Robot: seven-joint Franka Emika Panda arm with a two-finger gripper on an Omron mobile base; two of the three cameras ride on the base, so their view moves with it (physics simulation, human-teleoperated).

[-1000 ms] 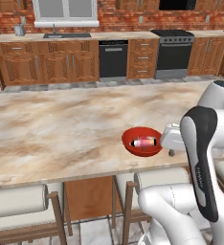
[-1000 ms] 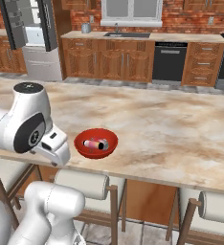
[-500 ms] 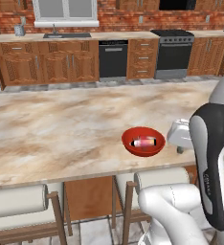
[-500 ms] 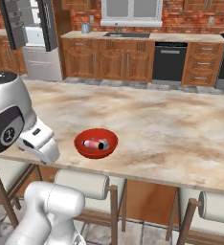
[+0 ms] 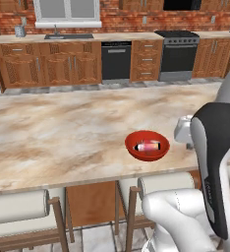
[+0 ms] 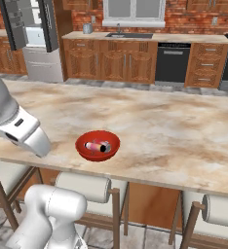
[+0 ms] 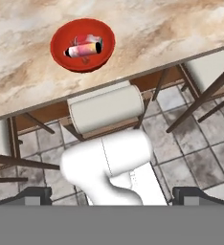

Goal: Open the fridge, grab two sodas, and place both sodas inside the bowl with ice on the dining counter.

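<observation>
The red bowl (image 5: 147, 145) sits on the dining counter (image 5: 63, 133) close to its near edge, above the cushioned stools (image 6: 84, 187), and in it lie the sodas (image 7: 85, 48) on their sides, long axes roughly along the counter's length; one pale can with a dark end is plain, while the red one can't be cleanly separated from the bowl's colour. The gripper (image 7: 112, 194) is spread wide and carries nothing, hanging off the near edge of that counter with the bowl ahead and beyond it. Judging by this, the placing looks done (the fridge (image 6: 35, 34) stands open far behind the counter).
</observation>
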